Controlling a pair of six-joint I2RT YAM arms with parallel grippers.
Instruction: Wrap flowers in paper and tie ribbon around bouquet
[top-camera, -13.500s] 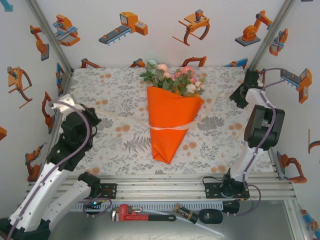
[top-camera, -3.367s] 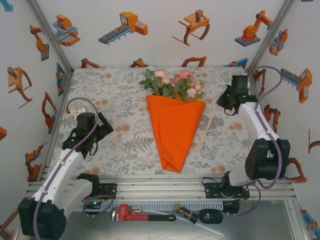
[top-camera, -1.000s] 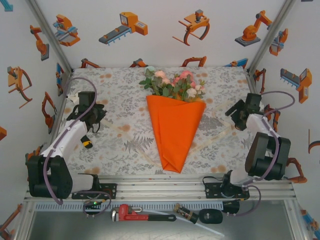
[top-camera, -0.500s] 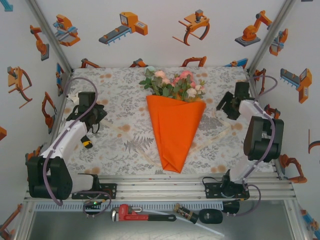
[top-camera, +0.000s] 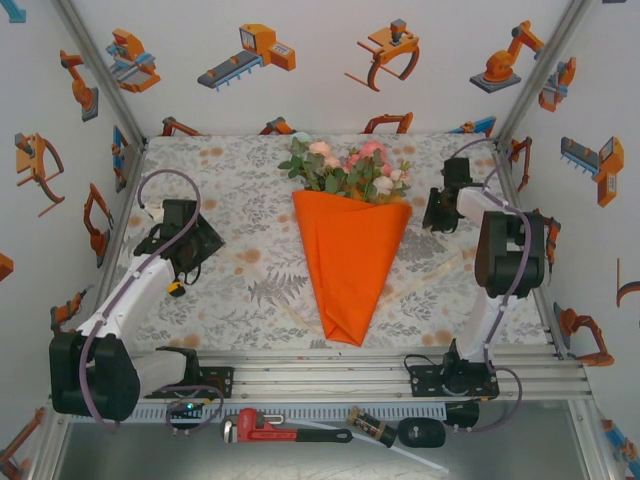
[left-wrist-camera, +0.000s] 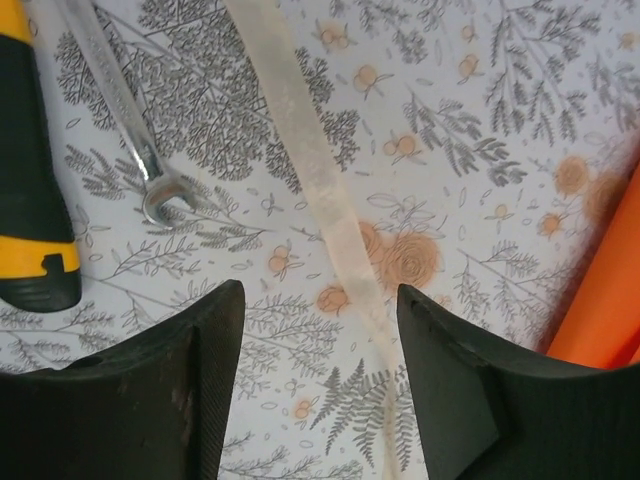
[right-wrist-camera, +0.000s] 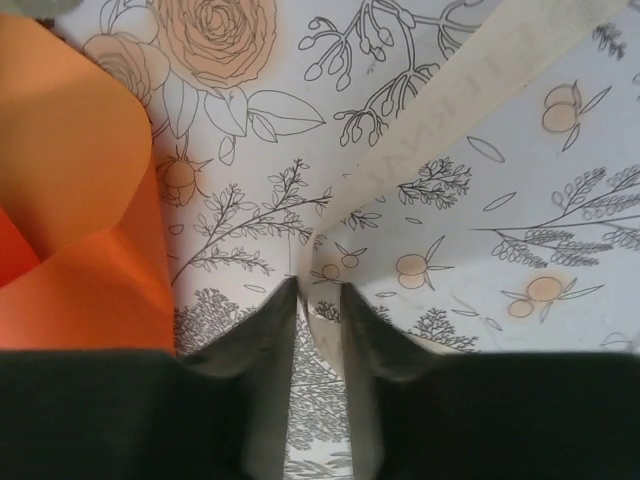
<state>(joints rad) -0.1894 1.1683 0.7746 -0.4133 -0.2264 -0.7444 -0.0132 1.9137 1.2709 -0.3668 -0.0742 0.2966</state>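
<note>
Left gripper: your left gripper (left-wrist-camera: 320, 295) is spread wide and holds nothing; its two dark fingers (left-wrist-camera: 190, 400) stand well apart over the flower-printed surface (left-wrist-camera: 480, 130).
Ribbon at the left gripper: the cream ribbon (left-wrist-camera: 300, 150) lies flat on the surface and runs lengthwise through the gap between those fingers, nearer the right one.
Wrench: a slim silver wrench (left-wrist-camera: 125, 120) lies left of the ribbon and ahead of the left finger, its open end pointing back toward your gripper, apart from the ribbon.
Tool handle: a yellow and black handle (left-wrist-camera: 25, 180) lies further left, beside the wrench.
Right gripper: your right gripper (right-wrist-camera: 318, 290) has its fingers close together with a narrow slit between them. The ribbon comes in from ahead and to the right, bends at the fingertips and drops into the slit. You cannot tell whether it is pinched.
Paper: the orange paper (right-wrist-camera: 80, 200) lies just left of the right gripper and to the right of the left gripper.
Bouquet: the bouquet (top-camera: 350, 260) lies on the surface between your two grippers, its tip toward the arm bases.
Flowers: the flowers (top-camera: 345, 165) crown its far end, left of the right gripper.
Ribbon overall: it emerges from under the cone on both sides, one strand reaching toward each gripper.
</note>
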